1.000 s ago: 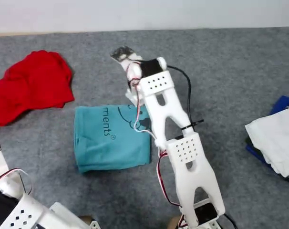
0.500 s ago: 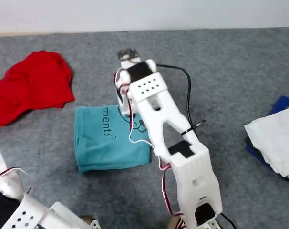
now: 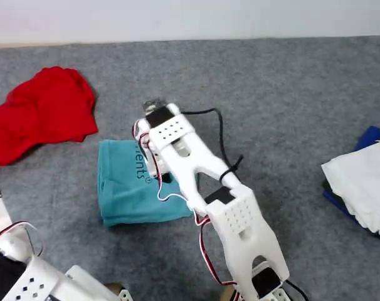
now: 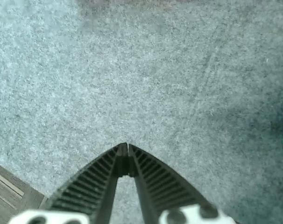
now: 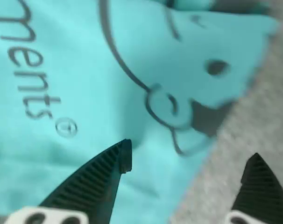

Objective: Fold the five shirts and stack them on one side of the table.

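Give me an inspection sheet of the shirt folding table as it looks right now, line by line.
Surface: grey mat, carpet-like, flat.
Job's things: teal shirt folded, middle left; red shirt crumpled, far left; white shirt heaped on blue shirt, right edge.
Clutter: nothing seen.
Grippers: right gripper open, over the teal shirt's edge; left gripper shut, over bare mat.
Cables: black cable looped beside right arm; red and white wires along it.
Surroundings: white wall behind the table.
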